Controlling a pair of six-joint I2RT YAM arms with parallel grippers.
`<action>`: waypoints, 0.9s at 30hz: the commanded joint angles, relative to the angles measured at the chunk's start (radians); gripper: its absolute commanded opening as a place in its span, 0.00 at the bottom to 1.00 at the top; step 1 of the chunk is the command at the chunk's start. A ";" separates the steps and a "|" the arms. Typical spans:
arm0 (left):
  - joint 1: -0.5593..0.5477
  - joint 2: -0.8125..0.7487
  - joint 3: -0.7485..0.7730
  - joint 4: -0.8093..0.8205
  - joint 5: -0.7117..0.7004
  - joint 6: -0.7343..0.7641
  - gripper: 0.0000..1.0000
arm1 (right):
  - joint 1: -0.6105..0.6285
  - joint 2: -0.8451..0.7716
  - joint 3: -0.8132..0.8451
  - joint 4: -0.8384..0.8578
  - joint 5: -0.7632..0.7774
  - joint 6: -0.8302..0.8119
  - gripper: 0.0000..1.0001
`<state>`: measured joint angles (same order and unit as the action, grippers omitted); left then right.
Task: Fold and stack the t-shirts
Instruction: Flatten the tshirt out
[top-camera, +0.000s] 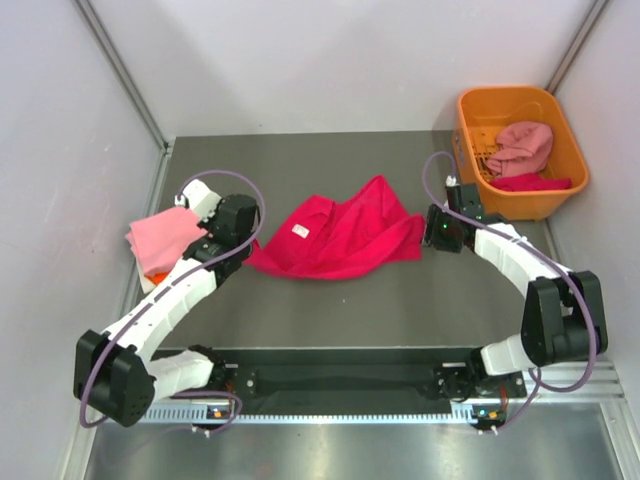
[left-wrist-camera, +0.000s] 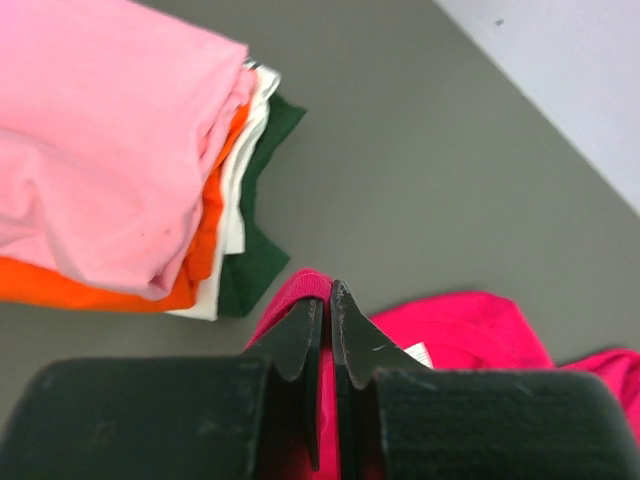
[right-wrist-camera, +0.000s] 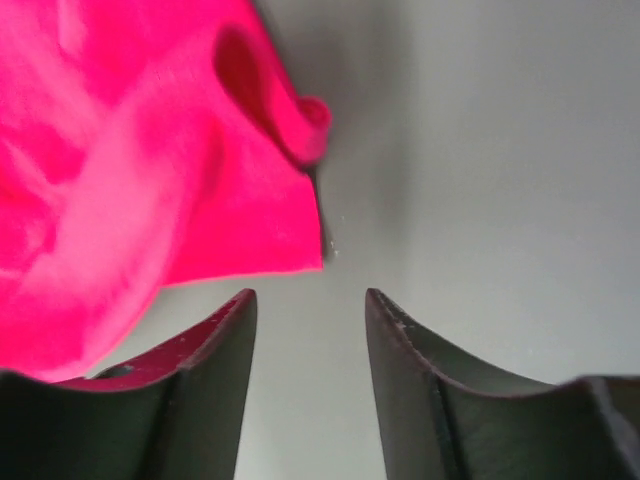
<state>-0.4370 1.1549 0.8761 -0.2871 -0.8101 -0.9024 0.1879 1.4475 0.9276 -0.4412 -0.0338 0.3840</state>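
1. Left gripper (left-wrist-camera: 327, 295): jaws pressed almost together, pinching an edge of the crimson t-shirt (top-camera: 340, 235)
2. Right gripper (right-wrist-camera: 310, 295): jaws parted, nothing between them; the crimson t-shirt's hem lies just ahead of the fingertips, toward their left
3. Folded stack (left-wrist-camera: 120, 150): ahead and left of the left gripper, apart from it; light pink on top, then orange, white, dark green
4. Orange basket (top-camera: 520, 97): behind the right gripper, away from the crimson t-shirt; a dusty pink t-shirt (top-camera: 520, 148) lies inside

Crimson shirt (top-camera: 340, 238) blocks centre; folded stack (top-camera: 163, 238) left, basket (top-camera: 525, 206) right.
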 joint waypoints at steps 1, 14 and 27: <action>0.007 -0.029 -0.046 0.072 -0.032 -0.020 0.00 | -0.013 -0.056 -0.067 0.117 -0.031 -0.005 0.46; 0.015 -0.024 -0.040 0.063 -0.026 -0.024 0.00 | 0.013 0.152 -0.042 0.193 -0.040 0.016 0.47; 0.014 -0.041 0.014 -0.073 -0.040 -0.039 0.00 | 0.055 0.182 -0.073 0.223 -0.043 0.026 0.11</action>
<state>-0.4294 1.1435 0.8379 -0.3016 -0.8276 -0.9234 0.2333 1.6310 0.8696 -0.2276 -0.0776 0.4065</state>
